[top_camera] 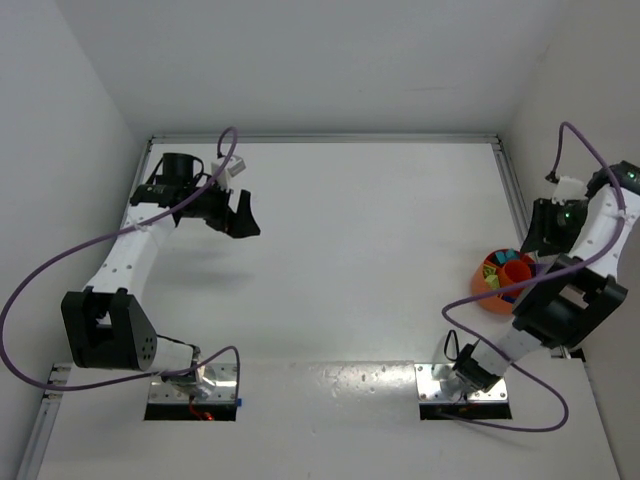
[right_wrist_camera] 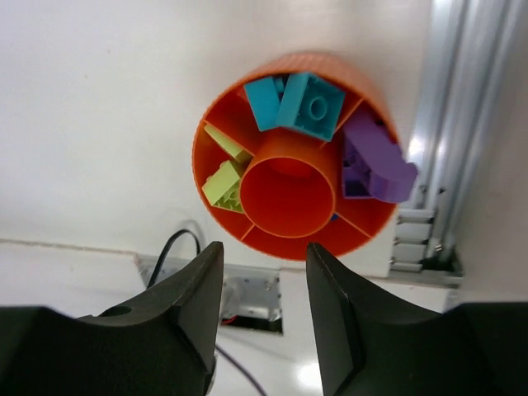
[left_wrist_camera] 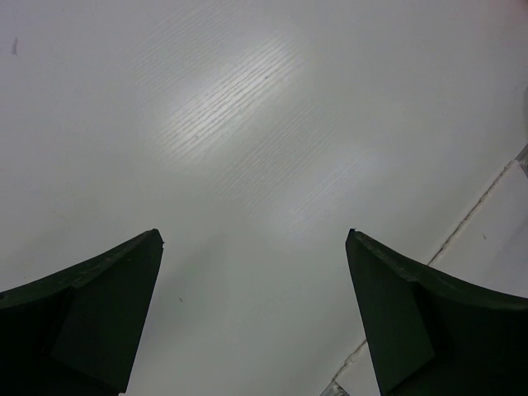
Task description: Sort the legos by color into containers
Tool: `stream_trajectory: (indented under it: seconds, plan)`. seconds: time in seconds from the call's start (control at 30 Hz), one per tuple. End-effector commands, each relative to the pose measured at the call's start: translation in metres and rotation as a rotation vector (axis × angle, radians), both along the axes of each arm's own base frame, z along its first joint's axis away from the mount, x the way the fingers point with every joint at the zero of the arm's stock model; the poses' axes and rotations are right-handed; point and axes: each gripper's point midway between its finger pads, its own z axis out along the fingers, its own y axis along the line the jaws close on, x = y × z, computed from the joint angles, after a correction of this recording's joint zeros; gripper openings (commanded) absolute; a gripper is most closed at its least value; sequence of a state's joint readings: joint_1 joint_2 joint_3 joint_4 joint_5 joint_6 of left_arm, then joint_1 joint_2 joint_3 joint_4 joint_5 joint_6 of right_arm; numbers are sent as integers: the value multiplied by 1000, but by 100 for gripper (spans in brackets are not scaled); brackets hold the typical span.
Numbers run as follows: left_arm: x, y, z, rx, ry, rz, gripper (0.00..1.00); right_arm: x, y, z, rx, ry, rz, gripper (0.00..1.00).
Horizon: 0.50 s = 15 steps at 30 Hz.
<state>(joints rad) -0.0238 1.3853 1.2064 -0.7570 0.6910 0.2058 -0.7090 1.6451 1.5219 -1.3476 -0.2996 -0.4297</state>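
A: Legos (right_wrist_camera: 313,107), where are they?

B: Largest first. On the table (top_camera: 350,250) the bowl (right_wrist_camera: 285,64) sits at 3 o'clock, close beside the rail (right_wrist_camera: 462,124). Every brick I can see lies inside it.

A: And the hands?

B: Right gripper (right_wrist_camera: 264,247) hangs above the bowl, its tips by the 6 o'clock rim in its own view. The jaws are partway apart with nothing between them. Left gripper (left_wrist_camera: 253,235) is well apart at 10 o'clock, spread wide over the table and also empty.

A: How is the sorting?

B: Seen from the right wrist, cyan bricks (right_wrist_camera: 307,103) are at 12 to 1, purple ones (right_wrist_camera: 375,161) at 3 and lime ones (right_wrist_camera: 221,183) at 9. The cup (right_wrist_camera: 289,194) in the middle looks empty. I cannot see into the 6 o'clock section.

A: How would they handle?

B: I'd judge them light, rigid, slick plastic, far smaller than the jaws. They are best pinched across two flat side walls, not the studs. An off-centre squeeze could squirt one out.
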Motion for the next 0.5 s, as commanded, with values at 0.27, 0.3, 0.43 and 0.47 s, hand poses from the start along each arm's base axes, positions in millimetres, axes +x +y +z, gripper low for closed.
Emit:
stream_trajectory:
  seconds: [0.27, 0.3, 0.43, 0.47]
  plan:
    - [16, 55, 15, -21, -58, 173, 100, 68, 111, 57, 281, -243, 223, 45]
    - [16, 61, 17, -20, -67, 191, 100, 76, 121, 55, 290, -240, 232, 45]
    - [12, 90, 7, 3, -58, 288, 100, 114, 165, 58, 249, -300, 305, 48]
    - [11, 96, 8, 13, -69, 308, 100, 116, 172, 58, 243, -304, 319, 48]
